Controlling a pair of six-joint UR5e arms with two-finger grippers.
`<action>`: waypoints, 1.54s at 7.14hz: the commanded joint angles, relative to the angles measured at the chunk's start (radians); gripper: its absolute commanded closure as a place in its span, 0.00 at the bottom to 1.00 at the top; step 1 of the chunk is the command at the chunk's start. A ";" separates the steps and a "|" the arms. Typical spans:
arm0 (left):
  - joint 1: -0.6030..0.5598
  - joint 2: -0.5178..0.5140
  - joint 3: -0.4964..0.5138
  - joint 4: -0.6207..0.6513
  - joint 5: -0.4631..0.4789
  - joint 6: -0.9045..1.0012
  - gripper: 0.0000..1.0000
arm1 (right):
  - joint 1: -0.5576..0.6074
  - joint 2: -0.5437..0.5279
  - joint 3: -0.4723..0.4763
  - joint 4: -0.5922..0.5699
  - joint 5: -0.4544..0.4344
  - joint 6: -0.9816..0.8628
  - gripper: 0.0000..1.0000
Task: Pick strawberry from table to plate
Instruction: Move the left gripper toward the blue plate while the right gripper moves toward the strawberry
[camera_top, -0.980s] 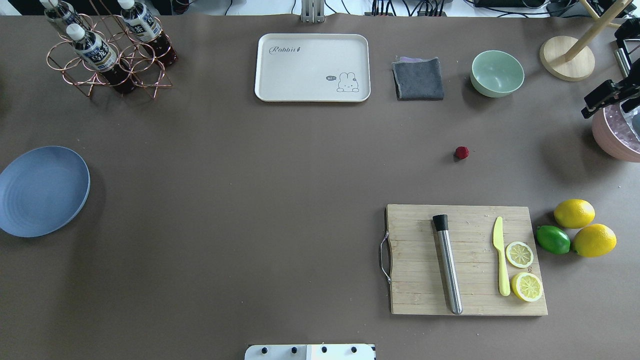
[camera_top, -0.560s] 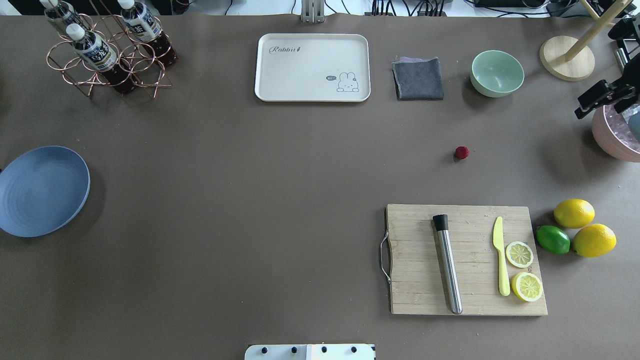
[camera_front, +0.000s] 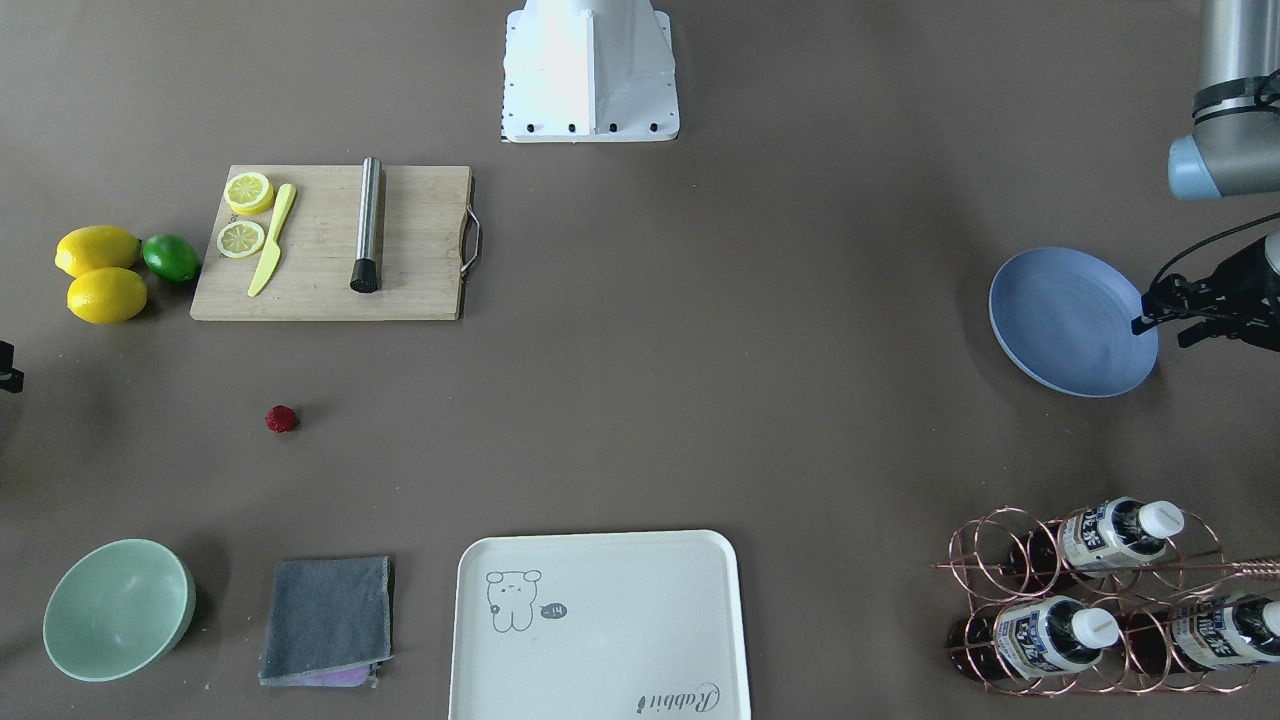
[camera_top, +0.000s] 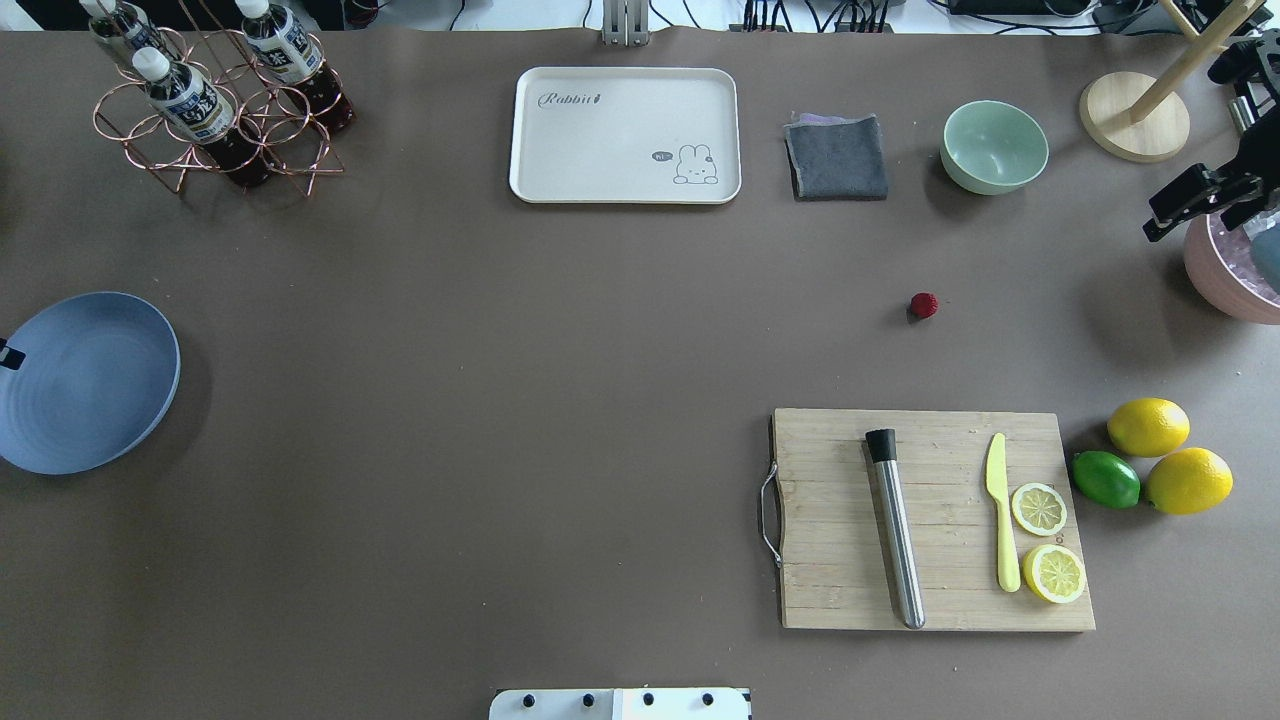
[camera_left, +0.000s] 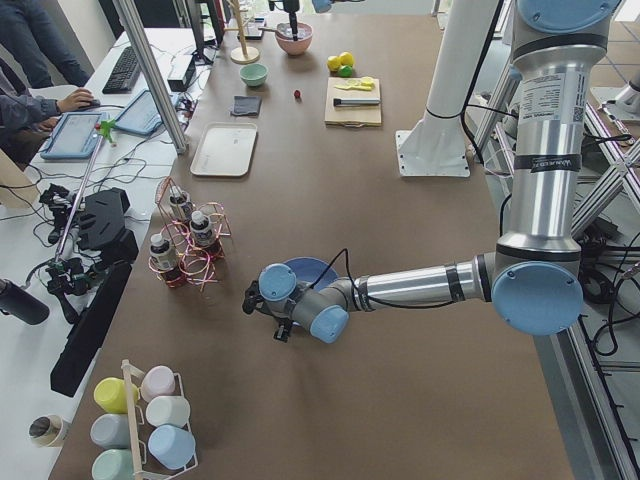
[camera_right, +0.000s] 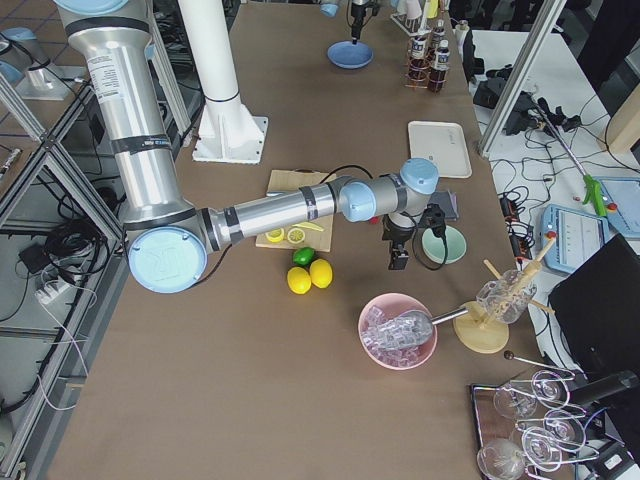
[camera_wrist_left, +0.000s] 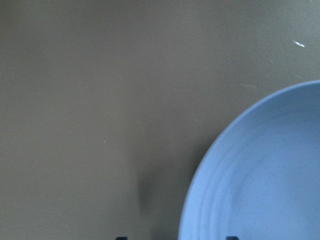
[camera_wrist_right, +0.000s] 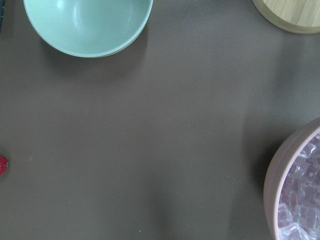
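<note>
The strawberry (camera_top: 923, 305) (camera_front: 281, 419) is a tiny dark-red berry lying alone on the grey-brown table (camera_top: 560, 400), between the green bowl and the cutting board. It just shows at the left edge of the right wrist view (camera_wrist_right: 2, 165). The blue-grey plate (camera_top: 90, 380) (camera_front: 1070, 320) (camera_wrist_left: 260, 175) sits empty at the table's far left end. My left gripper (camera_front: 1160, 332) hovers at the plate's outer rim, open and holding nothing. My right gripper (camera_top: 1152, 218) hangs open beside the pink bowl, well to the right of the strawberry.
A wooden cutting board (camera_top: 935, 520) carries a steel muddler, a yellow knife and lemon slices; two lemons (camera_top: 1150, 427) and a lime lie beside it. Also here: green bowl (camera_top: 994, 146), grey cloth (camera_top: 836, 158), cream tray (camera_top: 625, 135), bottle rack (camera_top: 215, 100), pink bowl of ice (camera_top: 1225, 280).
My right gripper has shifted slightly left, away from the pink bowl and toward the strawberry. A tip of my left gripper has come into the overhead view at the plate's rim.
</note>
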 joint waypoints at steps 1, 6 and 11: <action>0.006 0.004 0.002 -0.014 0.000 -0.001 0.38 | -0.004 0.000 0.002 0.000 0.000 0.000 0.00; 0.025 0.004 0.005 -0.016 0.000 -0.029 0.93 | -0.003 -0.005 0.007 -0.002 0.000 0.002 0.00; 0.014 -0.034 -0.029 -0.006 -0.196 -0.153 1.00 | -0.036 0.009 0.054 0.000 -0.003 0.088 0.00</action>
